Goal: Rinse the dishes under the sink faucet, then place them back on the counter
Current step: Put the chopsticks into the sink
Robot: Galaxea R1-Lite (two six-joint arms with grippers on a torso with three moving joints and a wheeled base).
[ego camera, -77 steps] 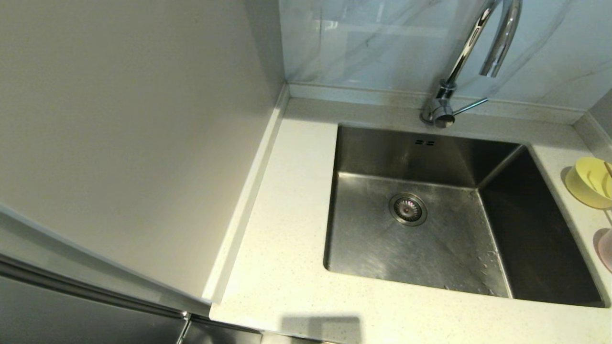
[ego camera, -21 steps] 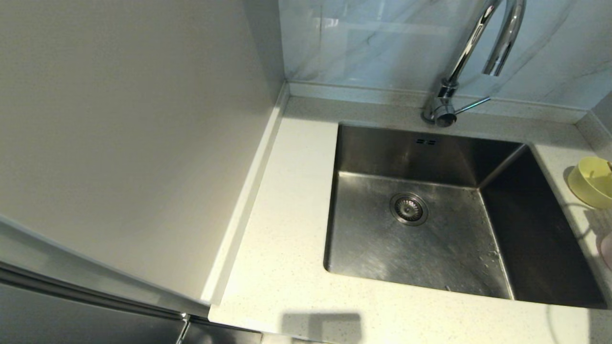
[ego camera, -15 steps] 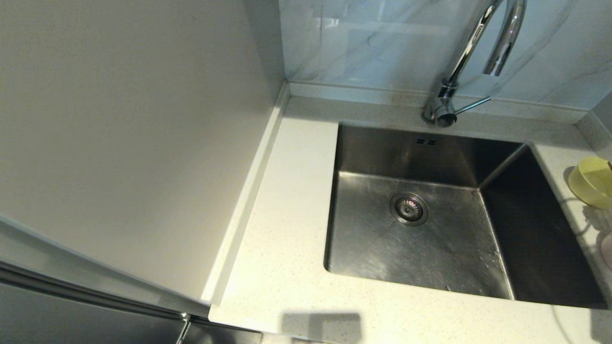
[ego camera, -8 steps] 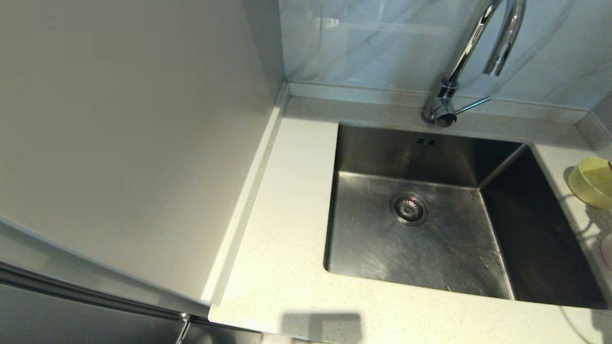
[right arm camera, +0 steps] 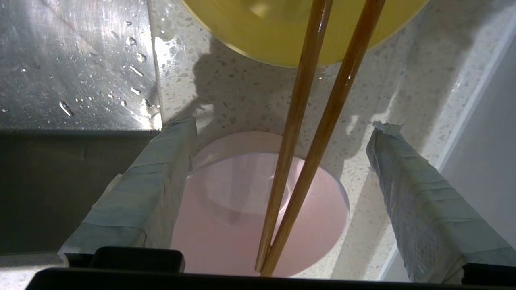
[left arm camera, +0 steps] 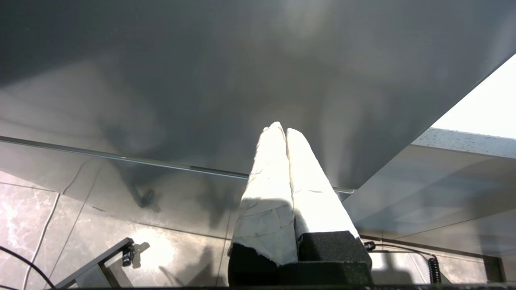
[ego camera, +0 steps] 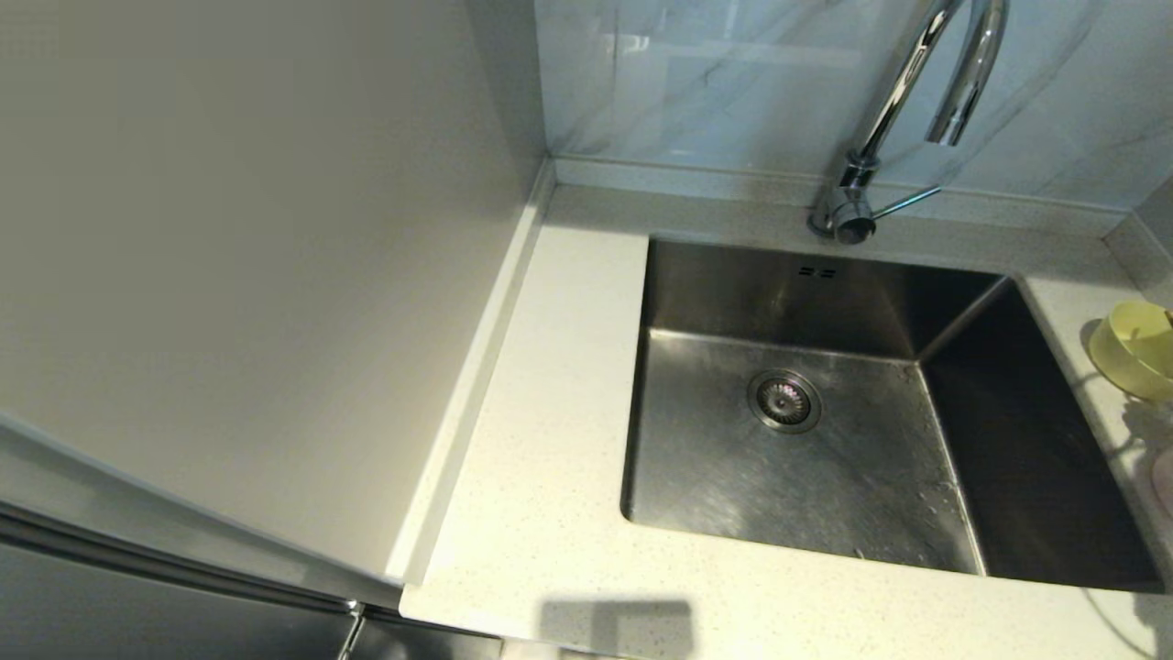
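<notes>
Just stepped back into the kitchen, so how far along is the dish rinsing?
Barely begun. Done: nothing visibly rinsed; the sink holds no dishes and no water runs from the faucet. In hand: the right claw is open above the pink bowl, chopsticks lying across it and the yellow bowl on the counter. The left claw is shut, parked. Left: every rinse and return.

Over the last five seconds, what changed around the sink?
The head view shifted slightly, so the small pale yellow bowl sits nearer the frame's right edge and the pale pink bowl shows less. The chrome gooseneck faucet stays off, and the stainless steel sink holds no dishes.
</notes>
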